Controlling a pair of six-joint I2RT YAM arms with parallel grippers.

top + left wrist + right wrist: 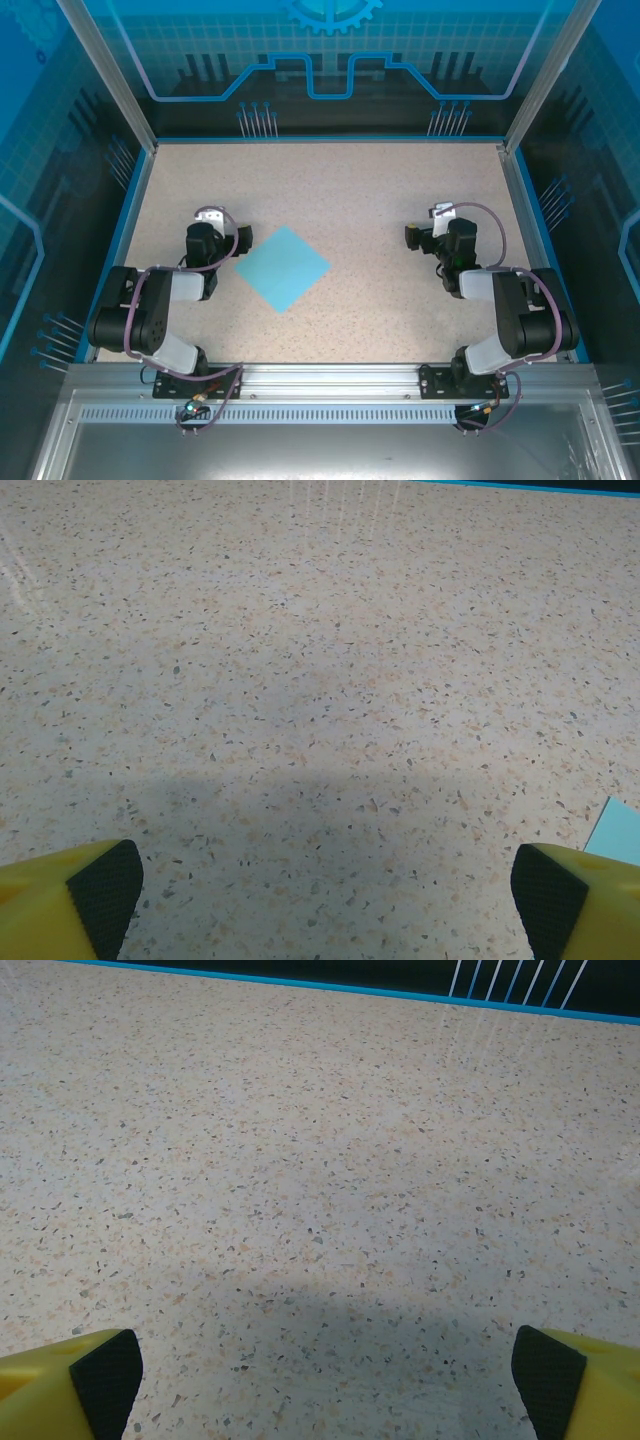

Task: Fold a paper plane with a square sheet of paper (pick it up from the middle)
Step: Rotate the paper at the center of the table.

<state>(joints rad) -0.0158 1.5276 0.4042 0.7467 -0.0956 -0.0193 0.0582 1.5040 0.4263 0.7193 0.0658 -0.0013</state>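
The square sheet of paper (283,267) lies flat and uncreased on the speckled desk (350,190), turned corner-on like a diamond. It sits between the two sets of jaws, just to the right of the left jaws and well apart from the right jaws. Both the left jaws and the right jaws stand wide open and hold nothing, their black pads (105,900) low over bare desk.

Square sheet of paper (283,267) lies flat on the table (350,190), left of centre, one corner pointing to the near edge. Left gripper (212,222) stands just left of the sheet's left corner. Right gripper (428,228) stands well apart to the sheet's right.
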